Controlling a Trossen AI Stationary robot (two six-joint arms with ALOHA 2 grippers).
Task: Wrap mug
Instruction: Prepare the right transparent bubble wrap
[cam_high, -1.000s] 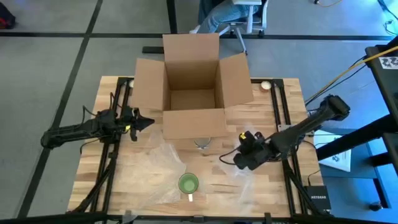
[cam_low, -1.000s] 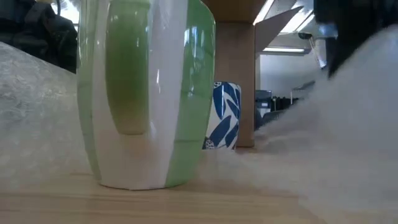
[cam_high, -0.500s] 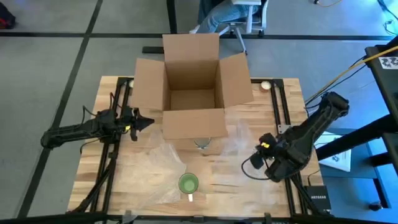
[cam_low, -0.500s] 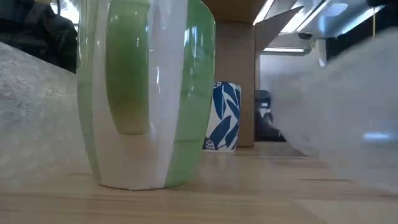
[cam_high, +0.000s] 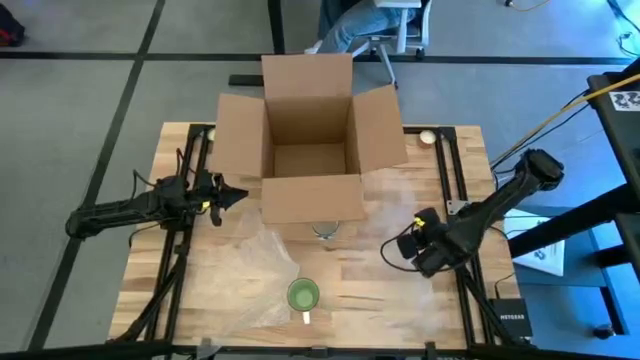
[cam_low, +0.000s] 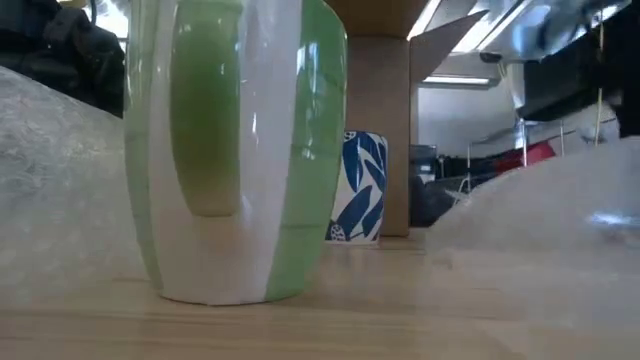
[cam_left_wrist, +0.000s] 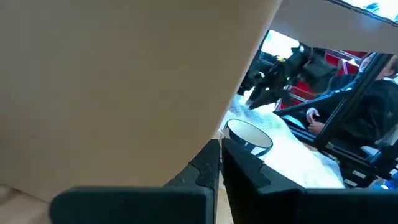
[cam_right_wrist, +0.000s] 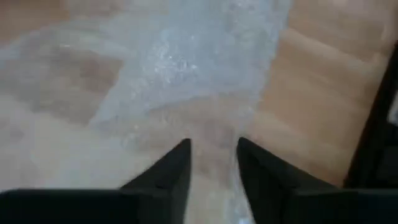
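Mug (cam_high: 303, 294) stood upright near the tabletop's (cam_high: 340, 275) front edge, beside 1 bubble-wrap sheet (cam_high: 250, 275). Our right tool (cam_high: 402, 245) hovered, fingers parted, over another sheet (cam_right_wrist: 186, 68), presumably to fetch wrapping. Our left tool (cam_high: 236, 195), clenched empty, waited beside the box (cam_high: 305, 150).

The wooden tabletop (cam_high: 440, 310) carries an open cardboard box (cam_high: 308, 150) at its far side, a blue-patterned cup (cam_low: 360, 187) just before the box, bubble-wrap sheets (cam_high: 250, 270) spread across it, and the green mug (cam_high: 303, 295) at the near edge.
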